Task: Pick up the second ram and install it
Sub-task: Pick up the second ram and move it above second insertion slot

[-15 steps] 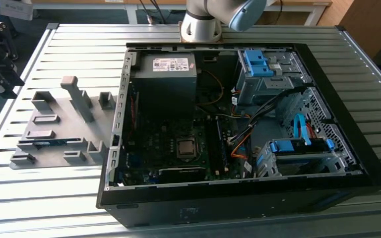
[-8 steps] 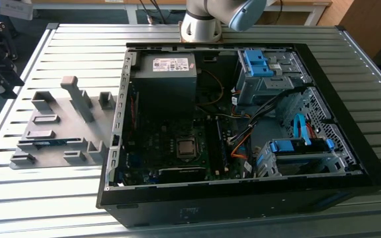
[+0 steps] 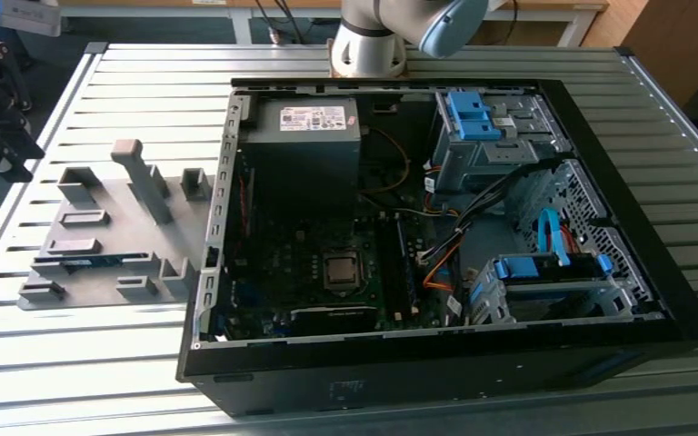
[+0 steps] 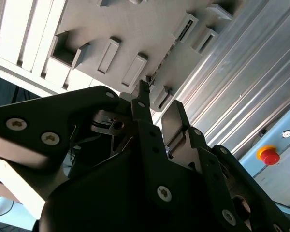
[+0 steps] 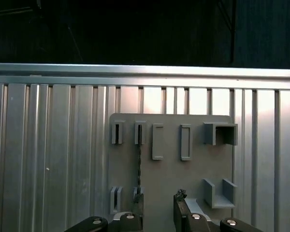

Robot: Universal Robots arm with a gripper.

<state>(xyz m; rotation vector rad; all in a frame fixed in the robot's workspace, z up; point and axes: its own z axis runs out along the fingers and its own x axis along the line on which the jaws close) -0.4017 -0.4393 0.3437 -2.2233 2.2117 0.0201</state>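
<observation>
In both wrist views the gripper [image 5: 158, 205] [image 4: 159, 108] hangs above the grey fixture [image 5: 174, 179], pointing down at it, its 2 fingers [image 5: 180, 200] spread apart with nothing between them. Just beyond the fingertips the second ram [image 5: 138, 164] stands on edge in the fixture, held at each end by a slotted block, and nothing touches it. In the exterior view the ram [image 3: 76, 263] and fixture [image 3: 106, 241] sit at 9 o'clock from the open computer case [image 3: 446, 363], on a slatted aluminium table [image 3: 83, 363]. Bare slats lie around the fixture on the sides away from the case. The arm's base [image 3: 367, 45] stands at 12 o'clock from the case. Beyond the table's edge [image 5: 145, 70] the floor is dark.
</observation>
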